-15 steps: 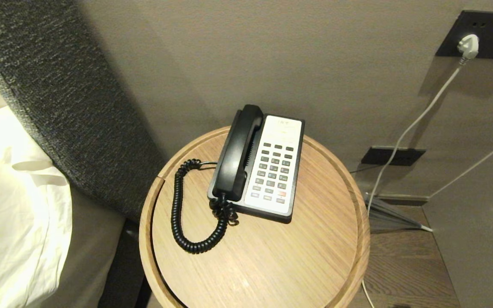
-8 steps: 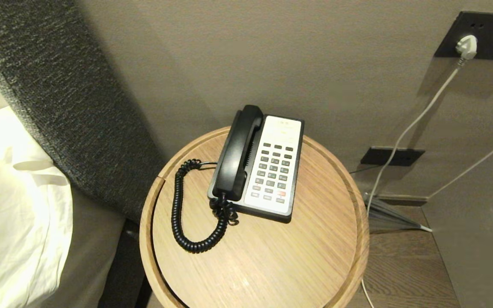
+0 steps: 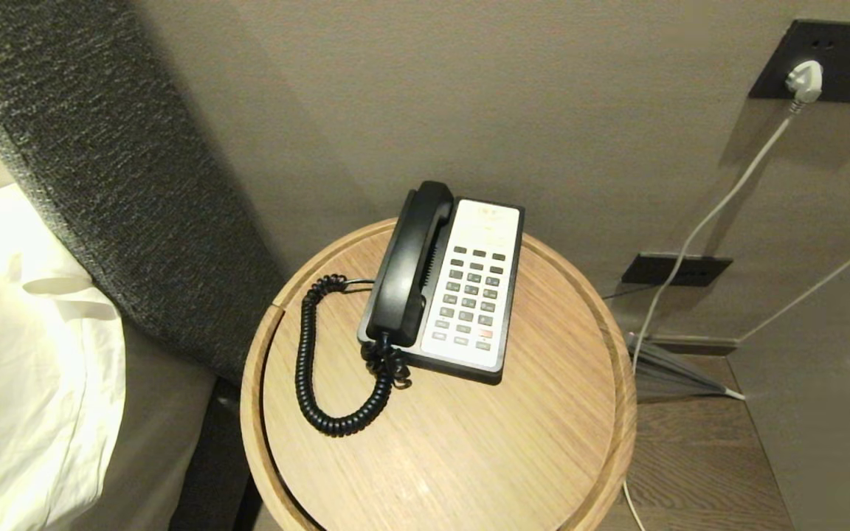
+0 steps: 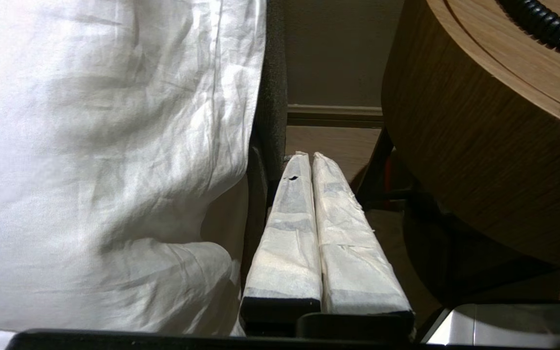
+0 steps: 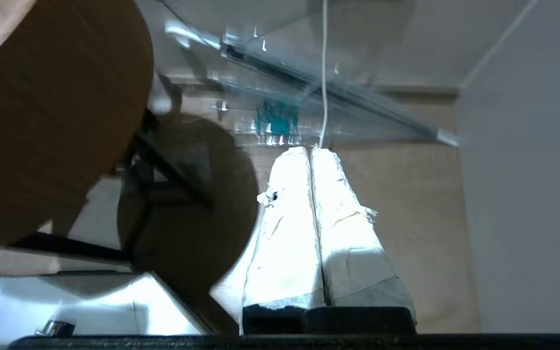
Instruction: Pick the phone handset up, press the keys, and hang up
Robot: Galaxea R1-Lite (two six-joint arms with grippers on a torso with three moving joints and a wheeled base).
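Note:
The black phone handset point(image 3: 412, 264) lies in its cradle on the left side of the black-and-white phone base point(image 3: 475, 287), whose grey keys point(image 3: 474, 290) face up. Its black coiled cord point(image 3: 322, 376) loops over the round wooden table point(image 3: 469, 442). Neither arm shows in the head view. My left gripper point(image 4: 308, 156) hangs low between the bed and the table's side, shut with nothing in it. My right gripper point(image 5: 310, 150) hangs low to the right of the table above the floor, also shut and empty.
A grey headboard point(image 3: 100, 162) and white bedding point(image 3: 19, 354) stand left of the table. On the wall at right is a dark socket plate with a white plug point(image 3: 806, 80) and a hanging cable point(image 3: 698, 228). A clear folded umbrella lies on the floor.
The phone, handset and cord lie as before. The head view shifted only very slightly. No arm entered that view.

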